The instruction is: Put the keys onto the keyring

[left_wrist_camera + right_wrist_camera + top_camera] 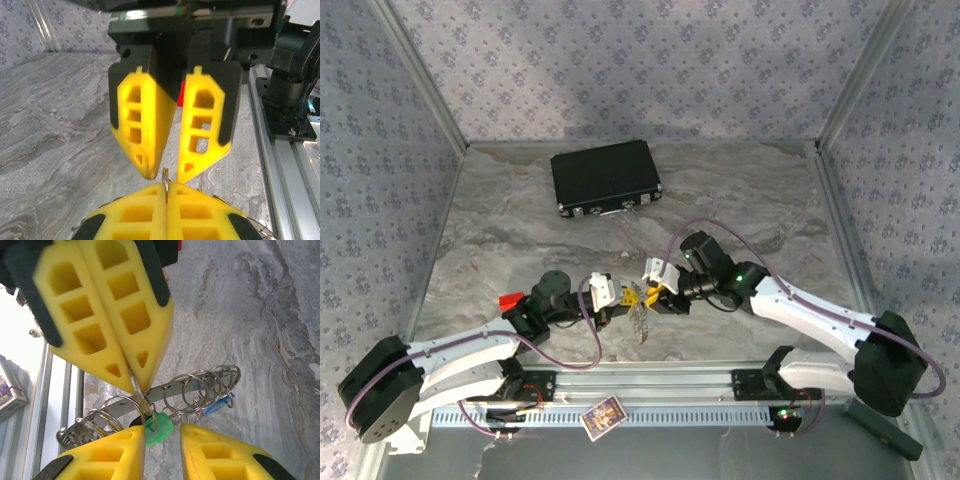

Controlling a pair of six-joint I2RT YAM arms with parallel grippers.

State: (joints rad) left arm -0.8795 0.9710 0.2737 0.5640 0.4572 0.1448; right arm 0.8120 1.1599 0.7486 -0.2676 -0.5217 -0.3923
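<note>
In progress: left end effector (136,384) clenched on the keyring (195,387) above the worktop (520,230), lower centre overhead; right end effector (166,176) released beside the green key (159,430); blue key (219,404) among the loops, threading of either unconfirmed.

A closed black case (606,180) is set flat toward the far side of the grey marbled bench (770,190). A red block (507,299) is seen near the left edge, and a small picture card (602,416) by the front edge.
</note>
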